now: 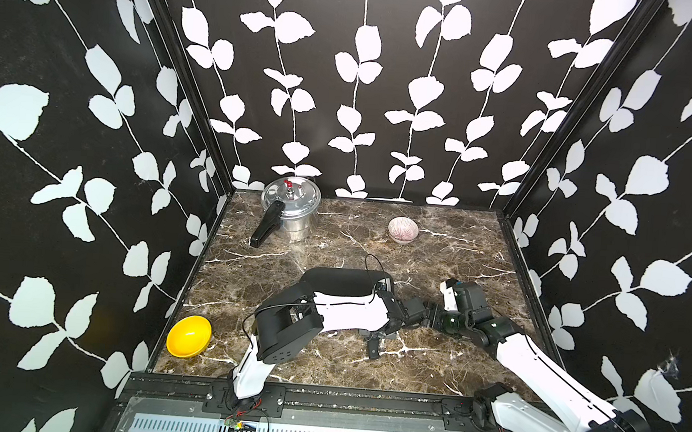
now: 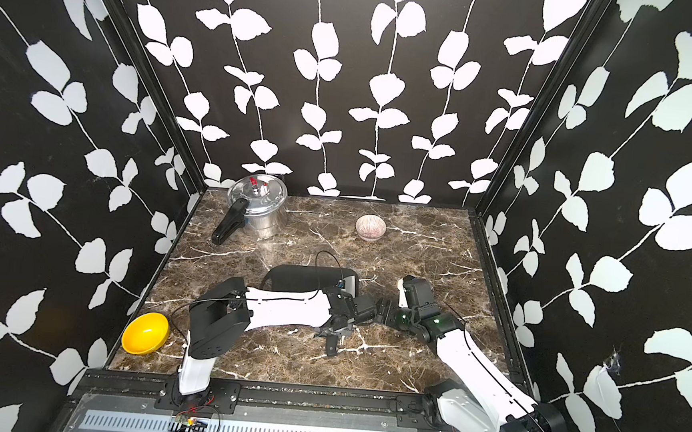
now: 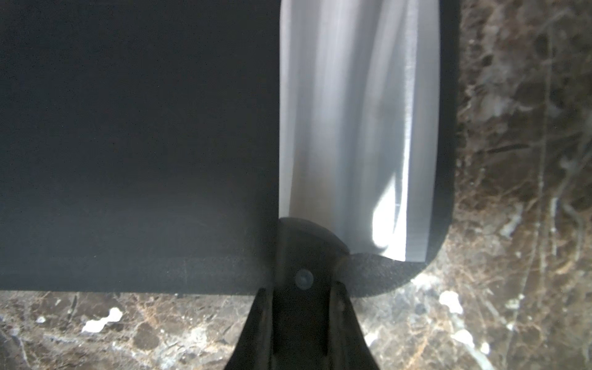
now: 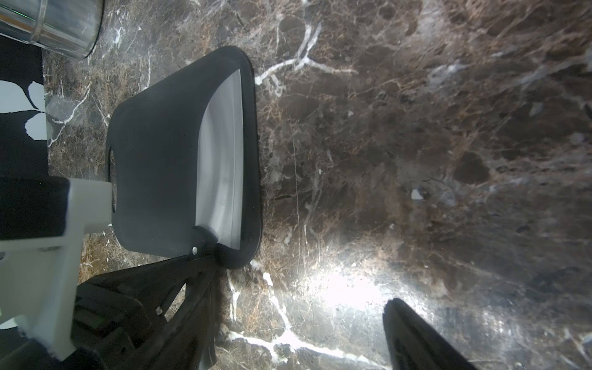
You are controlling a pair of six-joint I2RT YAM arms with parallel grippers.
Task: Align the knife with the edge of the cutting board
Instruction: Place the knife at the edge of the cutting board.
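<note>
Marble tabletop (image 1: pixel 335 233), leaf-patterned walls (image 1: pixel 344 100); left end effector (image 3: pixel 301 307) tight on knife (image 3: pixel 352 128), right end effector (image 1: pixel 429 315) spread.

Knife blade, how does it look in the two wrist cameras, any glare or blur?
Left wrist view: the knife blade is streaky and soft, with a bright glare patch near the handle. Right wrist view: the blade is crisper, and a strong glare washes out the marble table near the cutting board.
</note>
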